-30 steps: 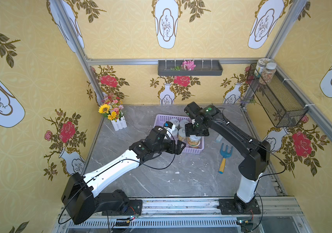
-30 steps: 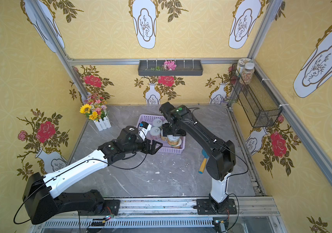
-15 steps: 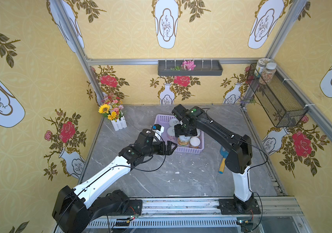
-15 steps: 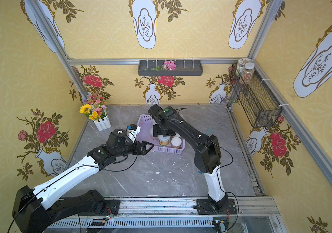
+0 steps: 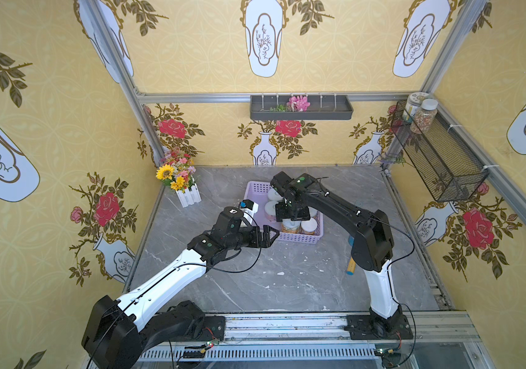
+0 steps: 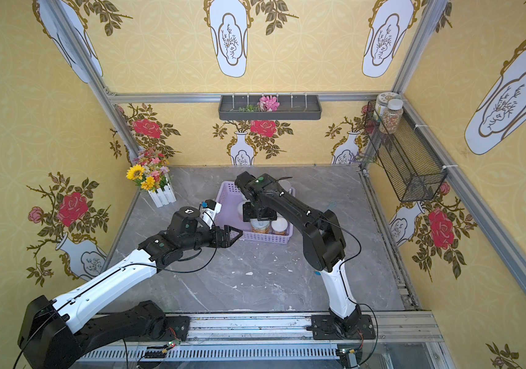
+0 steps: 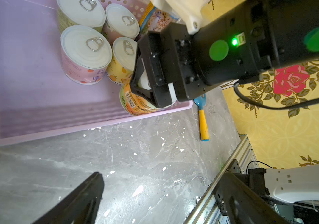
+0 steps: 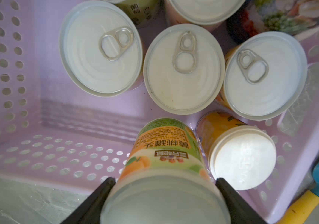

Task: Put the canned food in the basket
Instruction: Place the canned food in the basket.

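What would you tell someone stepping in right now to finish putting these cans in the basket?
Left gripper: open, empty, hovering over the table beside the basket.
Right gripper: shut on the orange-labelled can, inside the basket by its near wall.
Done: the other cans already sit in the basket; none shows outside it.
Left: set down and release this can, then pull both arms away.
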Motion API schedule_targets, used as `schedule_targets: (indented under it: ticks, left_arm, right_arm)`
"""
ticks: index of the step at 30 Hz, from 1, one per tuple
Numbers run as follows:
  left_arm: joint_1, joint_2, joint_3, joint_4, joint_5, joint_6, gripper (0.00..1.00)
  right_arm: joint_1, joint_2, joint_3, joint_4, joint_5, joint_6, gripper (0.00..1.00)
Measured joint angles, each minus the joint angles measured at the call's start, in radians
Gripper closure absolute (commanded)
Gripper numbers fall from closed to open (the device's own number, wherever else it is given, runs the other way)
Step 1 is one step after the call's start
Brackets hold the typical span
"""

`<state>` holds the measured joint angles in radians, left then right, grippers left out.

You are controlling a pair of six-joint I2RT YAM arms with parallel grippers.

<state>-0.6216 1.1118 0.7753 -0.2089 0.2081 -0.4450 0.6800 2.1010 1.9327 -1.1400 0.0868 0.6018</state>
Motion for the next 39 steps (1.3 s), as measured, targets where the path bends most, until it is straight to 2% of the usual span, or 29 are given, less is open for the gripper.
schedule_targets:
  ticks: [11, 17, 21, 25, 29, 32, 39]
  left_arm:
    - [0.031, 0.003, 0.005, 0.003, 0.001, 0.000, 0.00]
    - [0.035, 0.003, 0.004, -0.001, 0.000, -0.001, 0.00]
    - [0.040, 0.001, -0.003, 0.000, -0.004, -0.010, 0.00]
    - [0.043, -0.004, -0.011, 0.003, -0.007, -0.026, 0.00]
    - [0.043, -0.014, -0.013, 0.002, -0.009, -0.035, 0.00]
    - [0.044, -0.037, -0.010, -0.013, -0.057, -0.037, 0.00]
    - [0.076, -0.149, -0.029, -0.035, -0.228, -0.044, 0.00]
  right_arm:
    - [-0.006, 0.041, -0.056, 0.069, -0.002, 0.000, 0.28]
    - [-0.006, 0.061, -0.057, 0.092, -0.003, -0.001, 0.10]
    - [-0.006, 0.061, -0.056, 0.092, -0.002, -0.001, 0.04]
    - [-0.006, 0.042, -0.056, 0.086, -0.002, -0.002, 0.03]
    - [-0.006, -0.027, -0.064, 0.084, -0.002, -0.004, 0.01]
    - [-0.001, -0.130, -0.119, 0.098, -0.003, -0.014, 0.03]
    - [0.001, -0.415, -0.422, 0.217, -0.006, -0.061, 0.03]
